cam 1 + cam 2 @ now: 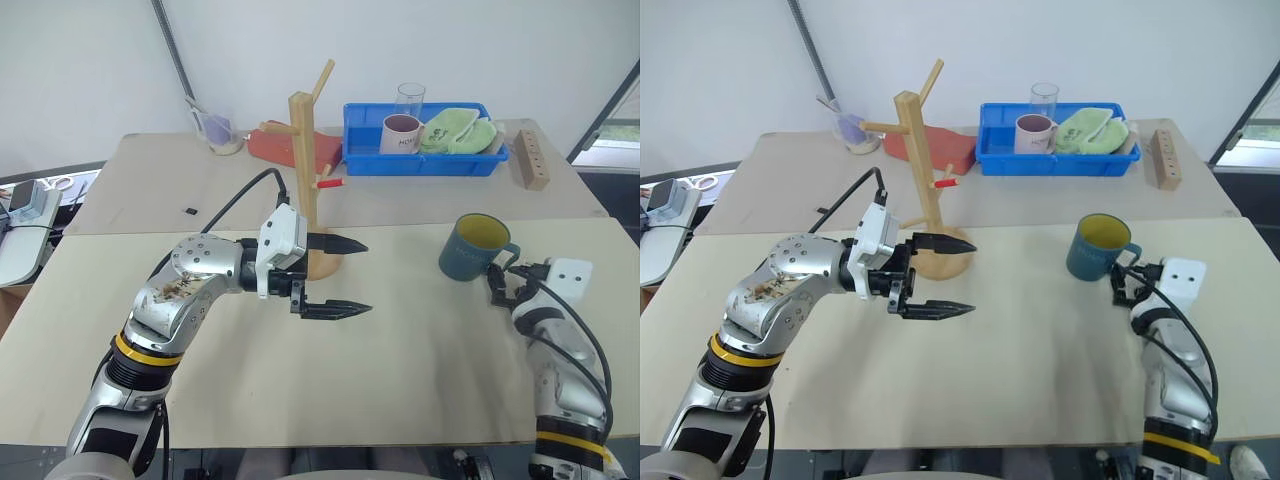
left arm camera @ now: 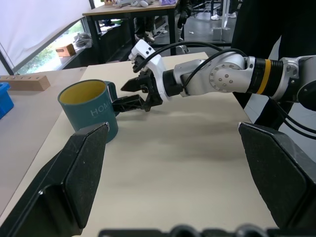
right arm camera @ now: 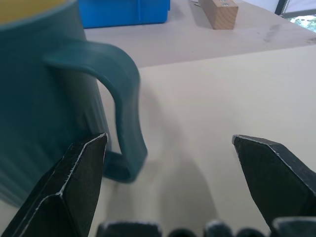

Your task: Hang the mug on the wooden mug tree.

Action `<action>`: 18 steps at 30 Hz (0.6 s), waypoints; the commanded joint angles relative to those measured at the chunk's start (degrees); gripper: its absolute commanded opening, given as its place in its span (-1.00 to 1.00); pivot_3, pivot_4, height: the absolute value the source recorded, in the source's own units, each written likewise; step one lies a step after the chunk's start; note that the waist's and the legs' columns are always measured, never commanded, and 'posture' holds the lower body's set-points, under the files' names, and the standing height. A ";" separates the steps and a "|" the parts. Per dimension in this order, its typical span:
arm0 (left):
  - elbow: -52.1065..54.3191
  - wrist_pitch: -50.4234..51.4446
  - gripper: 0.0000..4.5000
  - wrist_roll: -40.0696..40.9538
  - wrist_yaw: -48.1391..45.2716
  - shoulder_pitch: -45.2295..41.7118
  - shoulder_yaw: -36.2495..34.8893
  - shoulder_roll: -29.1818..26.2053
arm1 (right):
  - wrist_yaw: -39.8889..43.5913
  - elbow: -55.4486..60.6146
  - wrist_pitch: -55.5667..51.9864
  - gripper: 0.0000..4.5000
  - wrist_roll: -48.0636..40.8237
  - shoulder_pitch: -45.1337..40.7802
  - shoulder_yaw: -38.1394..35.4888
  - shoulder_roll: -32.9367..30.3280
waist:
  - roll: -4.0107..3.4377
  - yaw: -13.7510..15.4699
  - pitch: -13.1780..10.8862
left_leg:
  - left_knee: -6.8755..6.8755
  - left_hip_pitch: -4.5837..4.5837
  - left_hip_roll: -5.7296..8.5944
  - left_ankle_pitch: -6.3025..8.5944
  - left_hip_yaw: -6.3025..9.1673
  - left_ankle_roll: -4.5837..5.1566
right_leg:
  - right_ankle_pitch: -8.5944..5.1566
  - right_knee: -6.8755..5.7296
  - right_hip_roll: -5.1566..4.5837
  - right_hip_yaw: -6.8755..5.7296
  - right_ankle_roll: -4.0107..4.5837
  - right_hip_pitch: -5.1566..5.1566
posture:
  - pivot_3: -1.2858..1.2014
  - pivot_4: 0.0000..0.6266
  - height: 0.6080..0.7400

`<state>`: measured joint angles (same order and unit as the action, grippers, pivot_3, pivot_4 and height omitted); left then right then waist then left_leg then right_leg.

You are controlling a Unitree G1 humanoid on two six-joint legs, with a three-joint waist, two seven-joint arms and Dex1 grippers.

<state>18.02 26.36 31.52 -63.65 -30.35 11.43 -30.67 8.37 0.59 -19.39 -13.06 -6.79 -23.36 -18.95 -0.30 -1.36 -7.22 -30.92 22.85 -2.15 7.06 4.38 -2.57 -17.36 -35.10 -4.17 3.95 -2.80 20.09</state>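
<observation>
- While the mug (image 1: 473, 248) stands upright, its handle (image 3: 121, 94) is seen just ahead of the right gripper (image 1: 503, 284), whose fingers are spread wide, holding nothing.
- The left gripper (image 1: 340, 276) is held open and empty, just beside the wooden mug tree (image 1: 305, 170).

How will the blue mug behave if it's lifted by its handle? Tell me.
The mug looks rigid and glazed, so probably slippery between narrow jaws. Held by the loop handle, it may swing body-down. It stands upright on a flat base, so it is unlikely to roll.

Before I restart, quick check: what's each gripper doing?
Left gripper: open, holding nothing.
Right gripper: open, at the mug's handle, not gripping it.
</observation>
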 commanded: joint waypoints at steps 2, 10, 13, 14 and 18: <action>0.86 -0.94 1.00 -0.35 -0.08 -0.43 -0.65 -0.08 | -0.75 0.38 1.29 0.88 -0.73 -1.94 0.11 0.64 | -0.01 -0.07 0.00 | 0.00 0.00 0.00 0.00 0.00 0.01 | 0.00 -0.01 0.02 0.02 0.00 0.00 | 0.03 -0.52 1.00; 0.27 -1.65 1.00 -1.43 -0.11 -0.08 -1.08 -0.30 | -0.41 -1.08 1.43 -0.26 -1.17 -3.91 1.07 1.25 | -0.01 -0.52 0.01 | 0.00 0.00 -0.02 -0.02 0.00 0.04 | 0.00 -0.01 0.08 0.08 0.00 -0.01 | 0.03 -0.52 1.00; 0.02 -1.86 1.00 -1.64 0.14 0.10 -1.41 -0.35 | 0.03 -1.31 1.54 -0.74 -1.20 -4.38 1.66 1.11 | -0.01 -0.71 0.01 | 0.00 0.01 -0.02 -0.04 0.00 0.06 | 0.00 -0.02 0.12 0.12 0.00 -0.01 | 0.03 -0.52 1.00; 0.23 -1.76 1.00 -1.51 0.43 0.51 -1.79 -0.46 | 0.44 -0.60 1.50 -0.88 -1.18 -4.29 2.07 0.97 | -0.02 -0.74 0.01 | 0.01 0.01 -0.03 -0.04 0.01 0.06 | 0.00 -0.02 0.13 0.12 0.00 -0.01 | 0.03 -0.52 1.00; 1.56 -1.19 1.00 -0.75 1.67 2.64 -4.27 -1.12 | 2.10 3.90 2.03 -0.98 -0.42 -4.47 3.94 -0.51 | -0.06 -1.09 0.03 | 0.01 0.02 -0.04 -0.05 0.01 0.08 | 0.00 -0.05 0.17 0.19 0.00 -0.03 | 0.03 -0.52 1.00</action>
<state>17.83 25.86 29.65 -62.68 -27.79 9.64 -31.21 9.75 -0.74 -19.23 -13.54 -10.27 -19.70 -18.14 -0.36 -2.45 -7.19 -30.91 22.92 -2.20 7.00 4.39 -2.47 -17.35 -35.20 -3.97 4.19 -2.83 20.04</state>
